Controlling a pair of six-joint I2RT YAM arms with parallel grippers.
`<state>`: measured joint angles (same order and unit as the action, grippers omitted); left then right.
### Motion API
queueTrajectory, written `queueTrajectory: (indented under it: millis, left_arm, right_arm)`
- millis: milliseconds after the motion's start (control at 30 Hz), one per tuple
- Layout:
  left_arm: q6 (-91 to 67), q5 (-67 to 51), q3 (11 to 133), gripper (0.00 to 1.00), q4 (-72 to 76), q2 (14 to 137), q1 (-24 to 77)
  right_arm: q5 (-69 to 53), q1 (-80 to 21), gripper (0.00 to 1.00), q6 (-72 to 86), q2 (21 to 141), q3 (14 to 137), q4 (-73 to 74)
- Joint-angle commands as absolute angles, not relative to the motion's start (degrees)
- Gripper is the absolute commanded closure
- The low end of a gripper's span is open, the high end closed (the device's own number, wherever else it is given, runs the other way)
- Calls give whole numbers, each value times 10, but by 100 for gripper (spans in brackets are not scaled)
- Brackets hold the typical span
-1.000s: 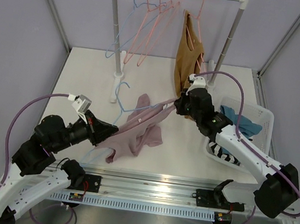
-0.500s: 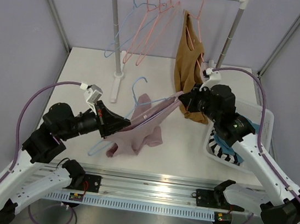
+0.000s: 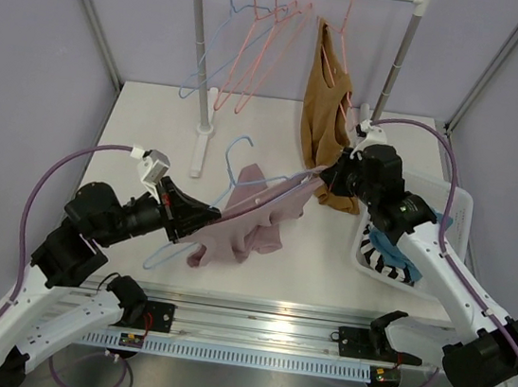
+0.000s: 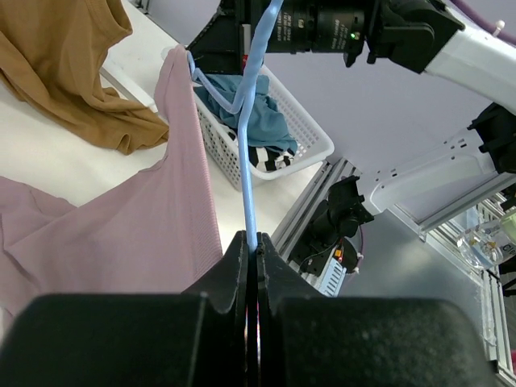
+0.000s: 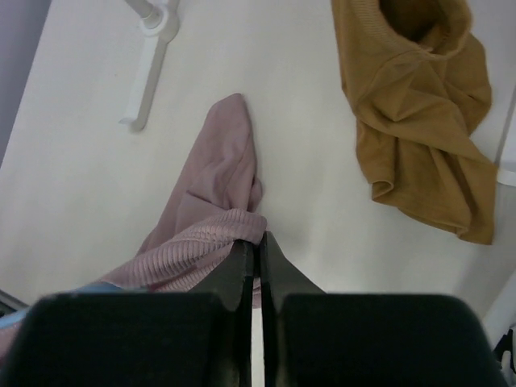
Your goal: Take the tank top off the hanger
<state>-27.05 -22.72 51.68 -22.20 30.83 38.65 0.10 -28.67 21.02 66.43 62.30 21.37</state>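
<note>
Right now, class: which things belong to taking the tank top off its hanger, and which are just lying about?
In the job: pink ribbed tank top, light blue wire hanger, left hand, right hand.
Lying about: mustard tank top on the rail, white plastic basket, white metal rack.

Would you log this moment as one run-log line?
left claw: shut on hanger | right claw: shut on tank top | tank top: one end lifted, rest on table
</note>
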Motion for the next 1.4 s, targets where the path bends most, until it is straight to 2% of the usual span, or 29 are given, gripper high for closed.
queueTrajectory:
  millis: [0, 100, 200, 300, 367, 467, 567, 733, 800, 867, 1000, 1067, 1133, 1267, 1300, 1333, 1367]
  left_arm:
    - [-256, -254, 545, 100, -197, 296, 389]
    - [-244, -280, 555, 100, -224, 315, 389]
    - [-243, -251, 548, 100, -225, 314, 389]
    - [-280, -220, 520, 100, -144, 294, 389]
    - [-304, -207, 502, 100, -38, 287, 389]
    - [-301, -187, 503, 100, 82, 322, 390]
    - [-285, -199, 524, 100, 204, 387, 391]
    - [-230, -219, 576, 100, 367, 496, 414]
    - [-218, -203, 619, 100, 360, 541, 419]
    - [-207, -172, 633, 100, 355, 554, 426]
    - [-166, -112, 546, 100, 507, 539, 442]
    - [-169, -85, 542, 100, 491, 536, 442]
    - [-169, -65, 562, 100, 382, 527, 443]
    - [-179, -2, 536, 100, 238, 484, 444]
    - [-185, 40, 527, 100, 198, 472, 444]
    - [-188, 52, 515, 100, 177, 458, 444]
    - [-192, 75, 516, 100, 130, 454, 444]
  right_arm:
    - [54, -256, 100, 210, 698, 670, 243]
    - [32, -250, 100, 207, 703, 674, 236]
    - [-32, -250, 100, 213, 699, 661, 218]
    - [-164, -250, 100, 230, 680, 618, 176]
    - [-269, -250, 100, 279, 641, 581, 103]
    - [-371, -256, 100, 334, 586, 530, 32]
    - [-397, -282, 100, 300, 542, 554, 86]
    - [-409, -329, 100, 211, 515, 664, 240]
    - [-363, -338, 100, 181, 512, 708, 290]
    - [-245, -338, 100, 150, 487, 726, 355]
    - [-262, -338, 100, 123, 477, 738, 397]
    - [-223, -339, 100, 120, 489, 727, 418]
    - [-193, -339, 100, 121, 490, 708, 418]
    - [-220, -344, 100, 139, 483, 631, 376]
    - [-214, -345, 95, 143, 483, 618, 368]
    - [-207, -345, 78, 151, 483, 607, 357]
    - [-199, -345, 68, 151, 483, 584, 351]
